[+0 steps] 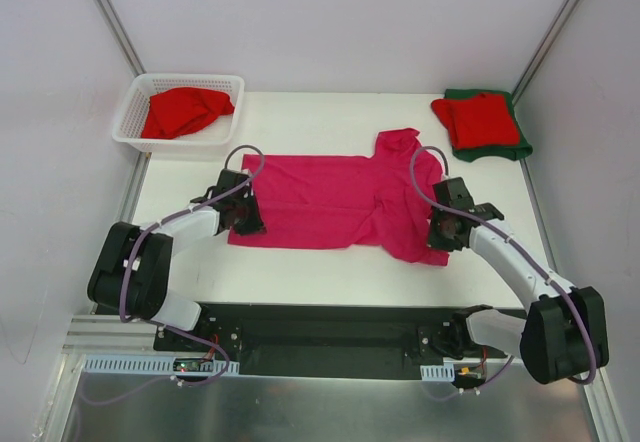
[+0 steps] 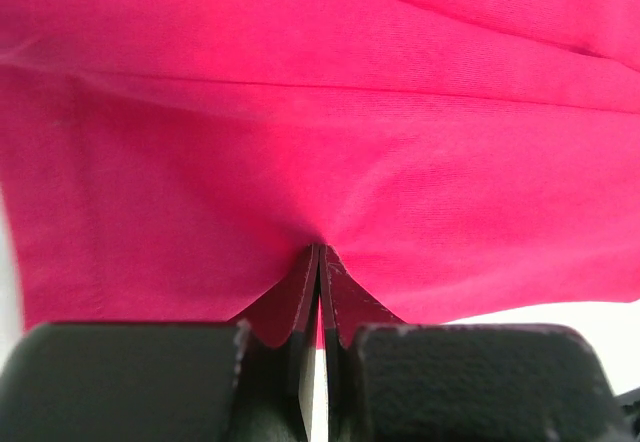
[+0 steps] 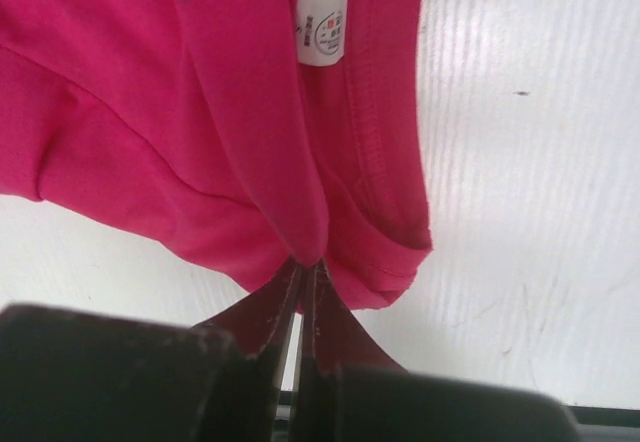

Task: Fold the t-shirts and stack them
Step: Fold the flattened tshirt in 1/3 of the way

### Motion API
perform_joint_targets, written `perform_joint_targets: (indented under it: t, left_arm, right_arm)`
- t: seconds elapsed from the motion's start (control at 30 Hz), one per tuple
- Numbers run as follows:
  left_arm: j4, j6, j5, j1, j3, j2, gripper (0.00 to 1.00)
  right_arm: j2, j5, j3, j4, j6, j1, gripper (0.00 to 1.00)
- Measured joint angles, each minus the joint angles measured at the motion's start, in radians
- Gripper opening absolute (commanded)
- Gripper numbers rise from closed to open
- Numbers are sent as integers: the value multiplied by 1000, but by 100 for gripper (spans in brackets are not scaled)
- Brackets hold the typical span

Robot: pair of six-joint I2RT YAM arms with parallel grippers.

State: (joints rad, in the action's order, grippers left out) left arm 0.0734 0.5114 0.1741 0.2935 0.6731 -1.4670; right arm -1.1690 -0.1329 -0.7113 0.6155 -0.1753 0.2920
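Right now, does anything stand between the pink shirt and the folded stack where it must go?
Nothing visible: only bare table separates the pink shirt from the stack at the far right corner.

Left arm (image 1: 165, 242) folded at elbow, forearm angled forward and inward. Left claw (image 1: 243, 214) low, jaws pinched together on magenta t-shirt (image 1: 320, 197) edge. Right arm (image 1: 515, 262) mirrors it. Right claw (image 1: 441, 232) low, jaws clamped on same shirt.
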Motion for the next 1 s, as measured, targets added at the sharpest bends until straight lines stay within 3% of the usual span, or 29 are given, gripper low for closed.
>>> perform_joint_targets:
  t: [0.37, 1.0]
  left_arm:
    - [102, -20, -41, -27, 7, 31, 0]
    - [169, -34, -99, -40, 24, 35, 0]
  right_arm:
    - [-24, -153, -107, 132, -29, 8, 1]
    - [-92, -320, -155, 239, -56, 11, 1]
